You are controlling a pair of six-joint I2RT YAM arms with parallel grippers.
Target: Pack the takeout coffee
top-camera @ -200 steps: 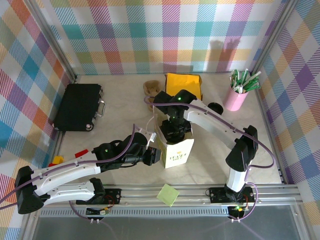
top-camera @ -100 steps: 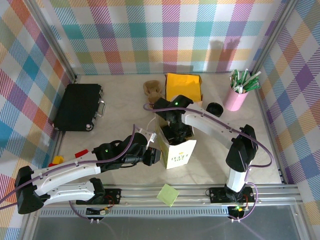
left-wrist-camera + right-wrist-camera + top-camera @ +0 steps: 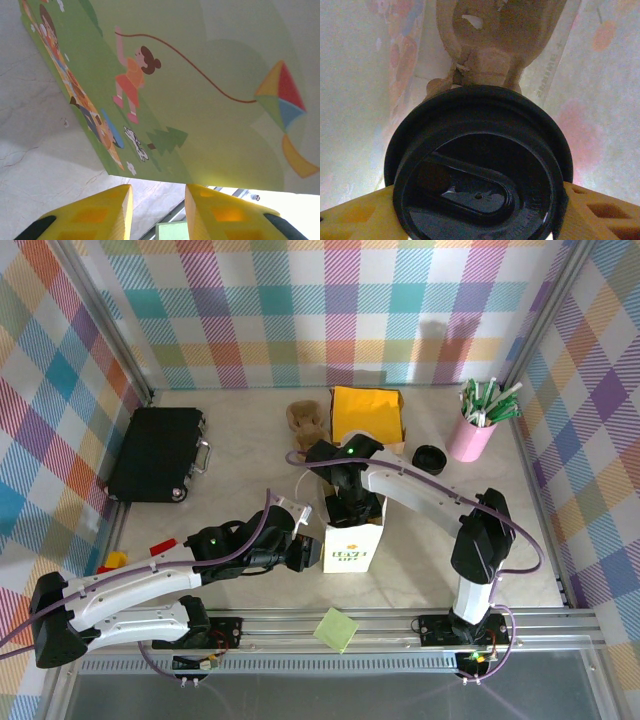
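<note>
The paper bag (image 3: pixel 347 550) stands upright mid-table, its printed side (image 3: pixel 200 100) filling most of the left wrist view. My right gripper (image 3: pixel 350 504) reaches down into the bag's mouth. It (image 3: pixel 477 200) is shut on the takeout coffee (image 3: pixel 477 165), of which I see the black lid between the yellow fingers (image 3: pixel 600 215); the cup's body is hidden. Below the cup, inside the bag, lies a brown pulp carrier (image 3: pixel 492 45). My left gripper (image 3: pixel 303 555) sits against the bag's left side well above its base. It (image 3: pixel 159 192) is open, with nothing between its fingers.
A black case (image 3: pixel 157 453) lies at the left. At the back are a brown pulp piece (image 3: pixel 303 418), a yellow box (image 3: pixel 368 412), a loose black lid (image 3: pixel 431 457) and a pink cup of sticks (image 3: pixel 472 435). A green note (image 3: pixel 336 629) lies on the front rail.
The bag has turned so its front faces the front rail. My right gripper has sunk deeper into it with the cup. The left arm has held its place.
</note>
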